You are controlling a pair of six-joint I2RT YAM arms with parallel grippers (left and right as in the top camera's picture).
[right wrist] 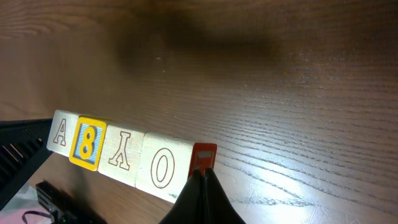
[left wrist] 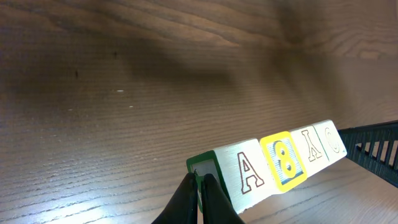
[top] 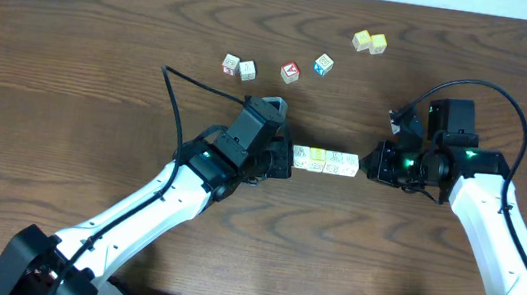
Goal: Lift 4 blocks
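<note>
Left gripper (left wrist: 199,194) and right gripper (right wrist: 201,186): fingers pinched together, holding nothing between them, tips butted against opposite ends of the row.
Blocks (top: 325,161): four in one line mid-table (top: 64,52), squeezed end to end. Step judged: clamp set; they are clear of the wood. Next: hold both arms still, level, pressing inward evenly.

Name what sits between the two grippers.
A row of four small wooden cubes, three cream and one yellow-faced, spans the gap from left gripper to right gripper; the overhead view shows it.
</note>
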